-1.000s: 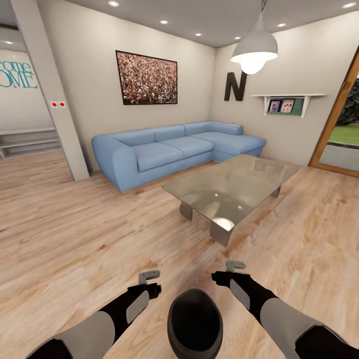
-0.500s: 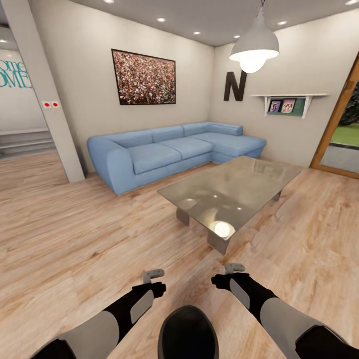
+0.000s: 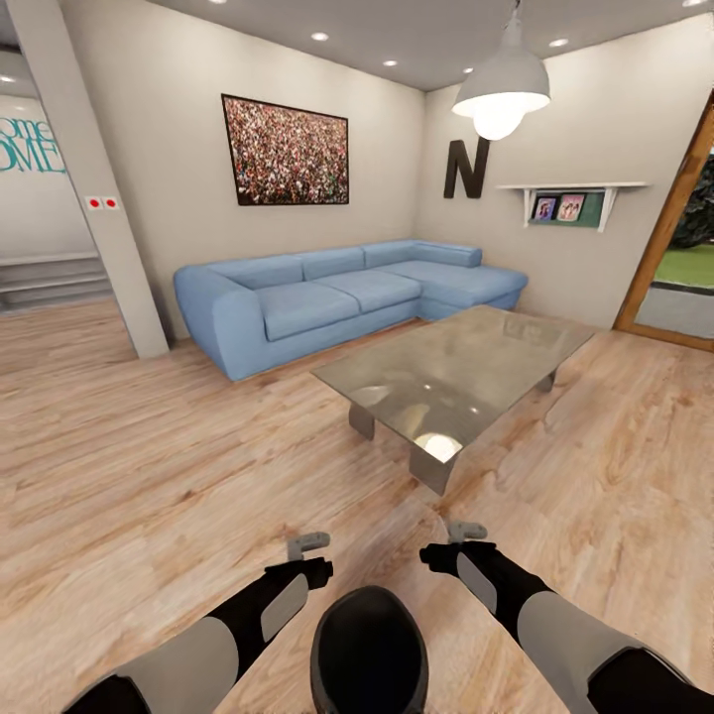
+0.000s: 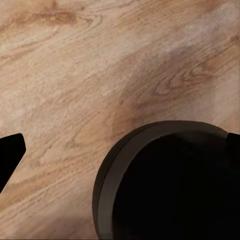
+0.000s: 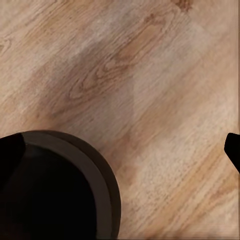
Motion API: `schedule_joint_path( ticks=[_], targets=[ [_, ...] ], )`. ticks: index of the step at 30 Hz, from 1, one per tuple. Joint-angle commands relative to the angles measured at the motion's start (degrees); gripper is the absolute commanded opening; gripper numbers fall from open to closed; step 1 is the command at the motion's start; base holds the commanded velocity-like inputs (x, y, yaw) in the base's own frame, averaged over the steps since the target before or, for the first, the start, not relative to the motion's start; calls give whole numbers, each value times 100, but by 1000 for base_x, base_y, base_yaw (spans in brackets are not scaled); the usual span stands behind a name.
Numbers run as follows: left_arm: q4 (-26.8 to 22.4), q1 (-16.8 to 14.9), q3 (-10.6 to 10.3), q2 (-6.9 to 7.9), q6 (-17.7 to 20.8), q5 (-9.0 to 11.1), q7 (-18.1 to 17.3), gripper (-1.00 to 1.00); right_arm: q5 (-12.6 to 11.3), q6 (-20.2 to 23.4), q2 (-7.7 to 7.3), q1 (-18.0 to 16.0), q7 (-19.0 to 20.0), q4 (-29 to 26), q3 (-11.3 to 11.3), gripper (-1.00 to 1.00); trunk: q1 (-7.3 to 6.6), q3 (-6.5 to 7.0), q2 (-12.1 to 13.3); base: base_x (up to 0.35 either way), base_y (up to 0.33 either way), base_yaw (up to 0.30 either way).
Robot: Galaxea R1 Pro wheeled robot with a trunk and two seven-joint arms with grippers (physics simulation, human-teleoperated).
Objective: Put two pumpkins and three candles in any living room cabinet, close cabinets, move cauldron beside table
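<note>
One cauldron (image 3: 368, 650) sits low at the centre of the head view, between the two forearms, its black round mouth facing up. It hangs or rests just above the plank floor (image 3: 149, 476); contact with the floor cannot be confirmed.

The left pincer (image 3: 309, 544) is beside the cauldron's left rim, the right pincer (image 3: 466, 531) beside its right rim. In the left wrist view the cauldron (image 4: 170, 185) covers one lower corner, with one dark finger tip (image 4: 9, 150) visible at the opposite edge. In the right wrist view the cauldron (image 5: 50, 187) does likewise, with one finger tip (image 5: 233, 147) at the far edge. For both pincers, whether the fingers are spread or closed, and whether they grip the cauldron, cannot be determined.

One glass tabletop (image 3: 461, 372) on grey legs stands ahead, well apart from the cauldron. Behind it stands one blue corner sofa (image 3: 337, 297). One framed picture (image 3: 286, 152), one letter N (image 3: 466, 169) and one wall shelf (image 3: 570, 198) hang on the walls. One pendant lamp (image 3: 501, 89) hangs above the tabletop.
</note>
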Motion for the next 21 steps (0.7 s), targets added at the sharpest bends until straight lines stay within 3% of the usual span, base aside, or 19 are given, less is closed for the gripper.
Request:
schedule_joint_path(
  ticks=[1, 10, 21],
  targets=[
    [-12, -5, -46, 4, 15, 36, 45, 100, -47, 23, -3, -3, -42, -12, 36, 100, 20, -24, -44, -69, -28, 0],
    [-12, -5, -46, 4, 15, 31, 45, 100, -39, 15, 0, -5, -35, -12, 48, 100, 218, -181, -405, -14, -6, -11],
    [-8, -5, -47, 4, 20, 45, 45, 100, -34, 17, 5, -3, -33, -12, 55, 100, 460, -316, -847, 0, 0, -166]
  ],
)
